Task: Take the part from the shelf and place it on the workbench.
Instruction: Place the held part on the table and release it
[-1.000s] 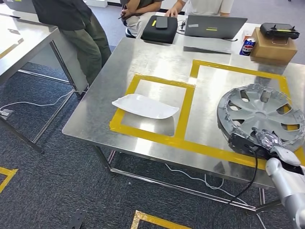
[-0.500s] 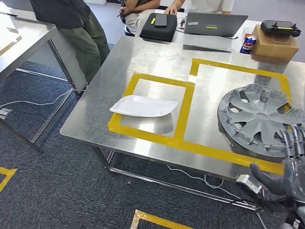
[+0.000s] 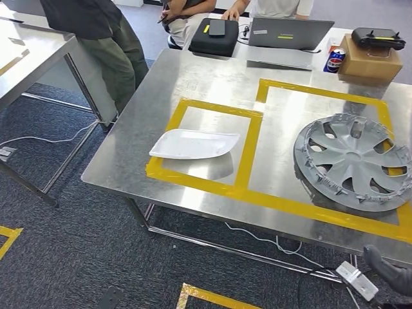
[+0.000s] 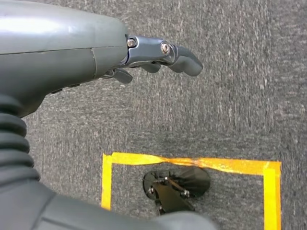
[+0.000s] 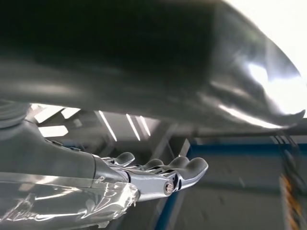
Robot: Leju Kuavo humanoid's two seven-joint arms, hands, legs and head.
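- Stainless-steel workbench [image 3: 145, 151], brushed top marked with two yellow tape rectangles [image 3: 250, 151] sharing one side.
- Grey hubcap [image 3: 352, 161] (the part) lay flat inside the right-hand rectangle, near the bench's front edge, its far right rim over the tape.
- White tray [image 3: 193, 143] lay in the left-hand rectangle, well apart from the hubcap.
- Far edge of the bench held a black case [image 3: 215, 37], a grey laptop [image 3: 286, 32], a cola can [image 3: 335, 60] and a cardboard box [image 3: 371, 61] with a black controller [image 3: 378, 37] on top.
- Dark blue-grey carpet [image 3: 63, 251] carried yellow floor tape and a white cable; a second metal table [image 3: 29, 58] stood to the left.
- People sat or leaned beyond the bench (torsos and legs visible).
- Right hand [image 5: 155, 175] hung below the bench's edge, fingers extended, holding nothing.
- Left hand [image 4: 159, 52] hung over the carpet, fingers loosely out, holding nothing.
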